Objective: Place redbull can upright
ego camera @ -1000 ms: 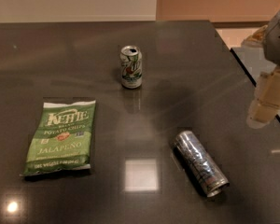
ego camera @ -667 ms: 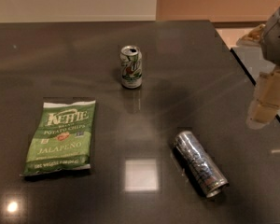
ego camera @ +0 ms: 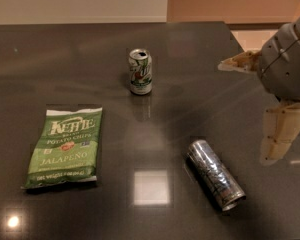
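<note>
Dark table carries a redbull can on its side, upright soda can, chip bag; gripper hovers over right edge.

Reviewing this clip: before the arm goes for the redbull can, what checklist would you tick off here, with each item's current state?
1. Redbull can in full view: ok. It lies on its side on the table, not yet upright.
2. Gripper empty and open: ok. It hangs at the right edge, clear of the can.
3. Gripper lined up over the can: not ok. It sits off to the can's right.
4. Room to stand the can up: ok. The soda can and chip bag are well apart from it.
5. Which end of the can is the top: cannot tell.
</note>
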Controlling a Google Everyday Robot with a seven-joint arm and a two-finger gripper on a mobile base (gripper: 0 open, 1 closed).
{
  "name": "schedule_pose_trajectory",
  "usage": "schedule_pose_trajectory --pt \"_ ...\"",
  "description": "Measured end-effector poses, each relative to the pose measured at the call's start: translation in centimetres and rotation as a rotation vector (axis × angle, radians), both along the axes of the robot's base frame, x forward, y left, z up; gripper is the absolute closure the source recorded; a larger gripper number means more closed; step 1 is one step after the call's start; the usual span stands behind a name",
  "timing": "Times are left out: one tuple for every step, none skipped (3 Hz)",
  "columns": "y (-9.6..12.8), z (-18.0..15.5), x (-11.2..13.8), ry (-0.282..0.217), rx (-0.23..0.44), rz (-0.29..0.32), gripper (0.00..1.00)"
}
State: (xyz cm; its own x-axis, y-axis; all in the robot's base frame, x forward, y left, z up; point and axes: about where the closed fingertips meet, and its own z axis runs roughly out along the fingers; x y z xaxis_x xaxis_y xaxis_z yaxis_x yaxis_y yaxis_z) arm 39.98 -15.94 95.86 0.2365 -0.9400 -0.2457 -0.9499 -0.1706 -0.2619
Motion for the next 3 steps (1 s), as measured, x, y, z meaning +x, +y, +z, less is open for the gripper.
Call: schedule_pose_trajectory --pt "1.1 -2.2 -1.7 0.0 -0.03 0.189 0.0" --pt "1.3 -4.1 -2.8 -0.011 -0.088 0.374 0.0" --pt "1.1 -5.7 -3.3 -0.046 -0.125 0.538 0.0"
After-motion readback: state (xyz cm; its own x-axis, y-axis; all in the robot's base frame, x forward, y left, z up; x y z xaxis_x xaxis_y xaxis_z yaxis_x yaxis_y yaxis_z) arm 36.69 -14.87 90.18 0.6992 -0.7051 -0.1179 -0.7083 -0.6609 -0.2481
